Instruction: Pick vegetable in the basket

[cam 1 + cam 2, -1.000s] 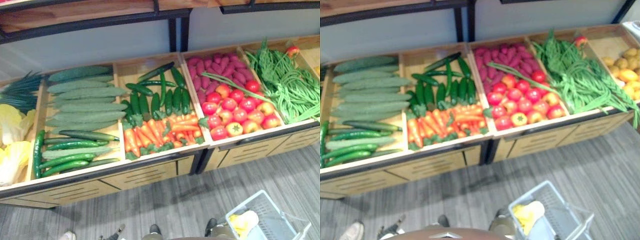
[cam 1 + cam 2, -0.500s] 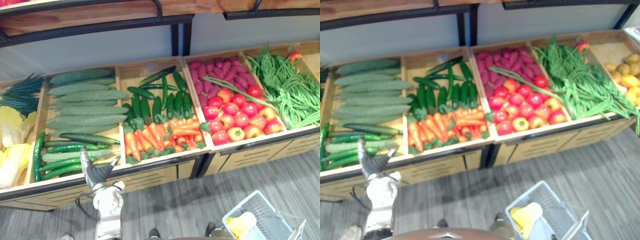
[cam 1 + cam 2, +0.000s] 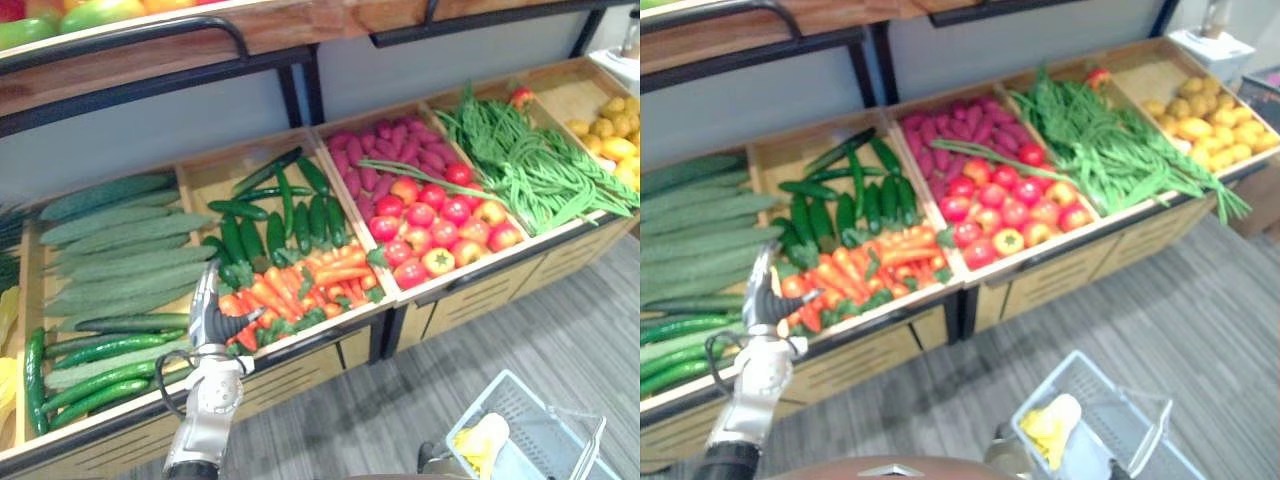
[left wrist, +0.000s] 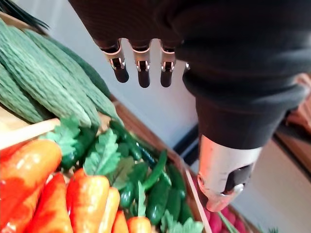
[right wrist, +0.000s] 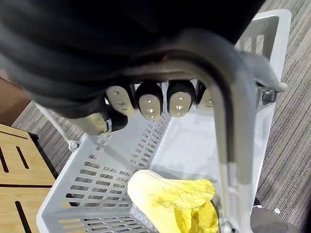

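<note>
My left hand (image 3: 209, 312) is raised at the front edge of the wooden display, open, with its fingers (image 4: 141, 69) straight and its thumb (image 4: 221, 180) apart. It hangs just left of and above the orange carrots (image 3: 300, 285), touching nothing. The same carrots (image 4: 82, 200) lie close below the hand in the left wrist view. A pale grey plastic basket (image 3: 482, 408) hangs low at the right with a yellow leafy vegetable (image 3: 478, 445) inside. My right hand (image 5: 150, 99) is curled round the basket's grey handle (image 5: 228, 131).
Wooden bins hold ridged green gourds (image 3: 120, 250), long cucumbers (image 3: 90, 375), small dark cucumbers (image 3: 280, 215), purple tubers (image 3: 390, 160), tomatoes (image 3: 440, 220), green beans (image 3: 530, 160) and yellow fruit (image 3: 612, 140). A dark-framed shelf (image 3: 150, 50) overhangs the back. Grey floor lies in front.
The camera has swung to the right. My left hand came up into view, then moved from the front of the cucumber bin to the left edge of the carrots.
</note>
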`<state>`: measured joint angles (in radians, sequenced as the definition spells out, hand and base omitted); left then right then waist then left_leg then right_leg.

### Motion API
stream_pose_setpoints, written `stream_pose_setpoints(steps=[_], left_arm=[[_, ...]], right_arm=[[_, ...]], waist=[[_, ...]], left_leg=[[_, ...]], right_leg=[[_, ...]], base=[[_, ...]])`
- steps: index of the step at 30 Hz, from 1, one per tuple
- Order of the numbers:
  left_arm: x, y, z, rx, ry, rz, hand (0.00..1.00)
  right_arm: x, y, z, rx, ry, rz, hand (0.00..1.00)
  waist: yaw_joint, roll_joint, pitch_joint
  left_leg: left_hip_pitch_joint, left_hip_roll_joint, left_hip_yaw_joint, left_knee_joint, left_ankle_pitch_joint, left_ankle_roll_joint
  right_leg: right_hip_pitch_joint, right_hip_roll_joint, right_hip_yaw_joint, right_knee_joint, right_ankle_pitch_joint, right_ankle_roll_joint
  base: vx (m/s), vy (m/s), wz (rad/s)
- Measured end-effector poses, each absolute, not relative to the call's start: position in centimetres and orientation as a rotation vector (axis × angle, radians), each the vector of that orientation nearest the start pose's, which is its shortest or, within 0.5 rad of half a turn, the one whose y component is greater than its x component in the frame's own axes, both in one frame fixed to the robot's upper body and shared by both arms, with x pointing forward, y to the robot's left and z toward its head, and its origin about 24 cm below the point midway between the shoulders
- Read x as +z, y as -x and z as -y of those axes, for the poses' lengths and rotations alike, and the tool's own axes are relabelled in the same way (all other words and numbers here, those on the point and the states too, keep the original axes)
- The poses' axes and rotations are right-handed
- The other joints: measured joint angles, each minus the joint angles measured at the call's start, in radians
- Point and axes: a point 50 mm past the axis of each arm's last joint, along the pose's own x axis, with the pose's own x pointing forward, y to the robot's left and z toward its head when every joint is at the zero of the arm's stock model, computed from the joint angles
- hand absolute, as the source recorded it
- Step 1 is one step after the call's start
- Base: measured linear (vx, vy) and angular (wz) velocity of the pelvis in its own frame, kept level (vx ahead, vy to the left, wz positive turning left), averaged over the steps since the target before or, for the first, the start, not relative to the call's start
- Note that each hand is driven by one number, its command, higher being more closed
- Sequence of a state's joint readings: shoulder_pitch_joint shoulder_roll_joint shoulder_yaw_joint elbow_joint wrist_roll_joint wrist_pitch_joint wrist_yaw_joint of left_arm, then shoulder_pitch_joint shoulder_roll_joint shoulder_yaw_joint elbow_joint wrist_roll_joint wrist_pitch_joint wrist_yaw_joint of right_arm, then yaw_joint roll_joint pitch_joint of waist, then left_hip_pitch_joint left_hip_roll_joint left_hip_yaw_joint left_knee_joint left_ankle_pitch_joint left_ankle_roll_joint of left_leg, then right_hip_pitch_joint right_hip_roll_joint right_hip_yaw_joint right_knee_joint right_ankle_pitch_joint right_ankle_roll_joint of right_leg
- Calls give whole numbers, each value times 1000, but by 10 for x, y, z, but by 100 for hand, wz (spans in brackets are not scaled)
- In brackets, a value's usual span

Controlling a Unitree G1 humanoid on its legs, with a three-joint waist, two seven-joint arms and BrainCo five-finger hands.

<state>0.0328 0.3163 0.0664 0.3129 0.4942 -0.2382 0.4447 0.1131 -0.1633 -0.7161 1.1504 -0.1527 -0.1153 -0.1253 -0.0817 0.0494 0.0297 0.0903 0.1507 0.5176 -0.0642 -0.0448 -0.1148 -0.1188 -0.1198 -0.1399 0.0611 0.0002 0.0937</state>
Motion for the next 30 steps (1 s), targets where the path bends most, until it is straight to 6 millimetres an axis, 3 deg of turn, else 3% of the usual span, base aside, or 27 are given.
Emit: stream_pose_setpoints(steps=[8,16,21,30], left_arm=[[6,-251,-251,163,-1006,-6,0],[9,-266,-225,35,-1055,57,0],[9,-271,-215,-4,-1062,78,0],[5,-271,-217,4,-1069,56,0]], right_arm=[[-142,-63,294,-695,67,-1031,100],[-138,-76,293,-651,109,-987,100],[-136,-85,292,-623,133,-961,100],[-136,-87,289,-598,185,-959,100]], waist=[[-22,13,35],[-15,18,66],[-14,24,72],[-9,27,74]], left_leg=[[-2,6,54,5,-15,-11],[-15,13,69,17,-23,-19],[-17,16,76,20,-23,-19],[-20,16,75,21,-23,-19]], right_leg=[[-35,18,62,-11,16,-3],[-51,22,70,-13,18,-2],[-60,22,79,-11,18,-2],[-65,19,82,-9,21,-1]], base=[[-1,-30,-24],[-5,-29,-5],[-3,-29,-7],[-20,-27,-1]])
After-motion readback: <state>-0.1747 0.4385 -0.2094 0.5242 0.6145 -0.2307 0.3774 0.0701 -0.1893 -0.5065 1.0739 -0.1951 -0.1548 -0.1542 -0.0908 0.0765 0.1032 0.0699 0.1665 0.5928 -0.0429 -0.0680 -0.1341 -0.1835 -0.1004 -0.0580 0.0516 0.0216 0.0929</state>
